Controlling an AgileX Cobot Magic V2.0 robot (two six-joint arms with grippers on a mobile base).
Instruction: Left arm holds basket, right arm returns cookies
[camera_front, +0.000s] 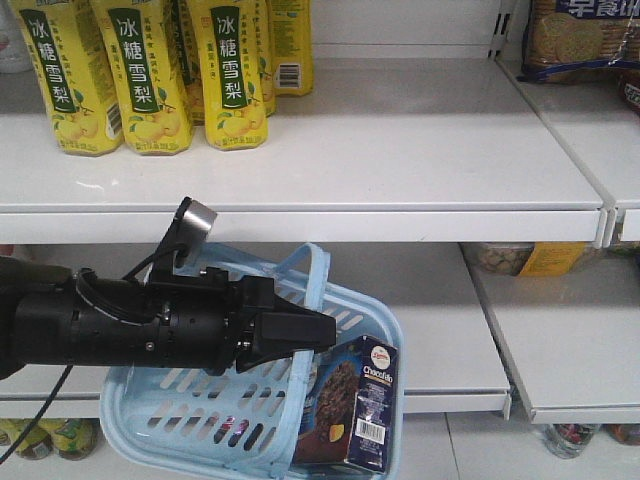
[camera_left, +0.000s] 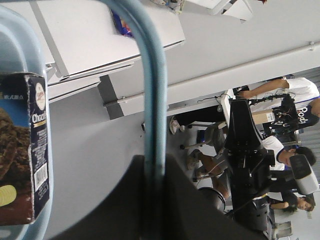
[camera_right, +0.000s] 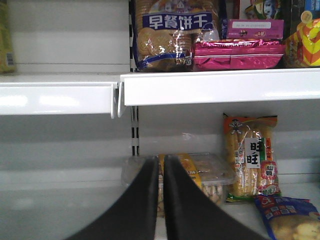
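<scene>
- The left gripper (camera_front: 322, 330) is clamped on the hoop handle (camera_front: 316, 262) of the light blue basket (camera_front: 190, 405). The basket hangs tilted in front of the lower shelf (camera_front: 445, 340), below the front edge of the upper shelf (camera_front: 320, 225).
- The Chocofello cookie box (camera_front: 362, 405) stands upright in the basket's right end, against the wall.
- On the upper shelf, bare white board runs right of the yellow drink cartons (camera_front: 150, 75) — the widest free stretch in the front view.
- The left wrist view alone shows the handle bar (camera_left: 152, 90) running straight down between the closed jaws, with open floor beyond it.
- Only the right wrist view shows the right gripper (camera_right: 160, 161): jaws nearly together with nothing between them, facing a clear snack tub (camera_right: 217, 172) under a shelf lip (camera_right: 220, 86) — the arm itself does not show in the front view.
</scene>
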